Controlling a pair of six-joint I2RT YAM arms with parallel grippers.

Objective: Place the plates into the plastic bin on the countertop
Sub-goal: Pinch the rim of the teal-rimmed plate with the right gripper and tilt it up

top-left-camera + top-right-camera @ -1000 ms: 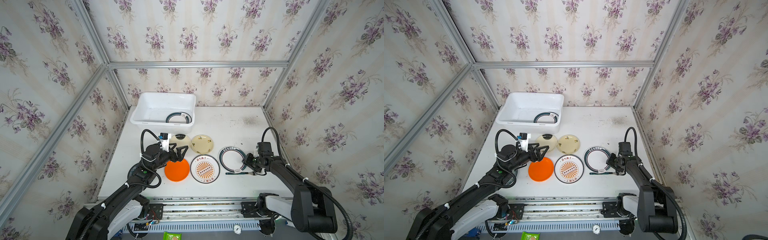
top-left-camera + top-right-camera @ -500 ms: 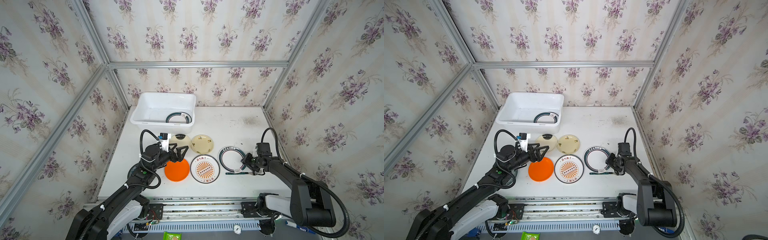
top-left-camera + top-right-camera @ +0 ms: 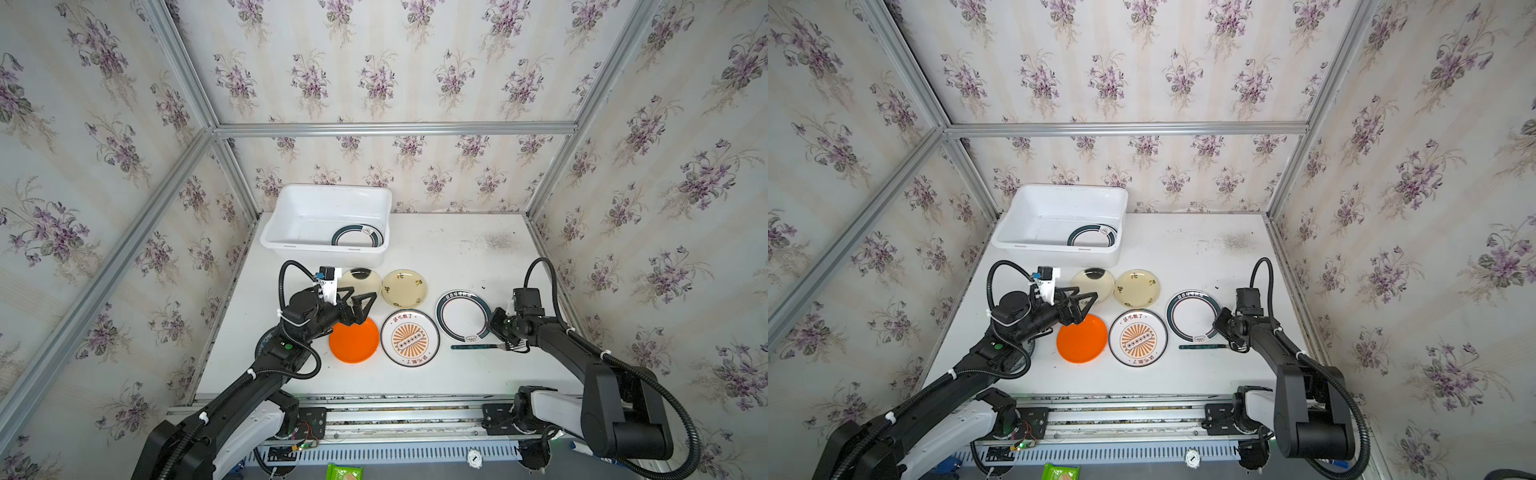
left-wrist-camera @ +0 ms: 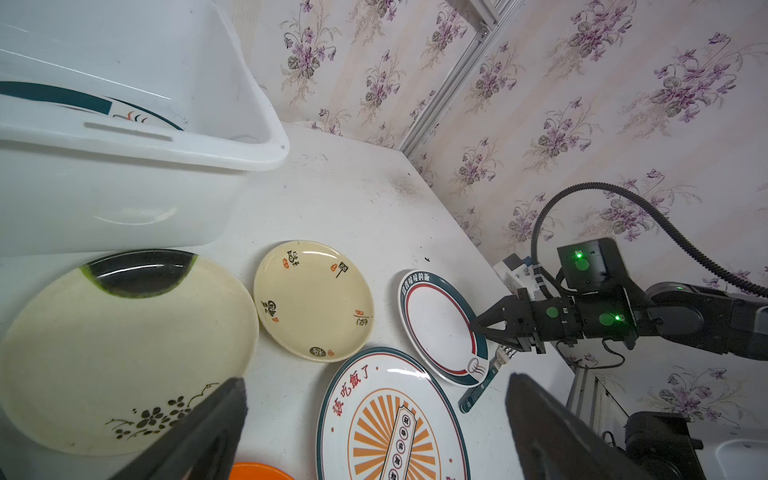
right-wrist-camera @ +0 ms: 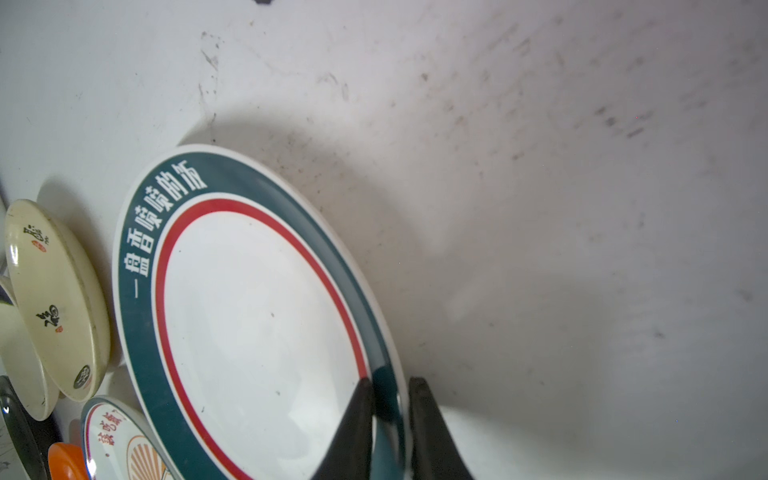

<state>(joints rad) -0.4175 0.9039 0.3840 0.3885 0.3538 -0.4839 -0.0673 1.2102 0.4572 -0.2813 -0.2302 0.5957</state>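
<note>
Six plates lie on the countertop [image 3: 457, 249]: an orange plate [image 3: 354, 340], a sunburst plate [image 3: 410, 337], a teal-ringed plate [image 3: 463, 315], a small cream plate [image 3: 404, 288], a cream-and-black plate [image 3: 360, 280] and a dark-patterned plate partly hidden under my left arm. Another teal-ringed plate [image 3: 357, 237] lies inside the plastic bin [image 3: 316, 257] at the back left. My right gripper [image 5: 388, 384] is closing on the right rim of the teal-ringed plate [image 5: 257, 316], one finger above and one below. My left gripper [image 3: 365, 309] hangs open over the orange plate's far edge, holding nothing.
A dark-handled fork [image 3: 478, 346] lies just in front of the teal-ringed plate, under my right wrist. Wallpapered walls with aluminium framing [image 3: 544, 249] close in the countertop on three sides. The bin [image 4: 124, 137] stands close behind the cream-and-black plate [image 4: 124, 340].
My right gripper's jaws are closing onto the teal-ringed plate's rim. The left arm has stayed where it was, open.
</note>
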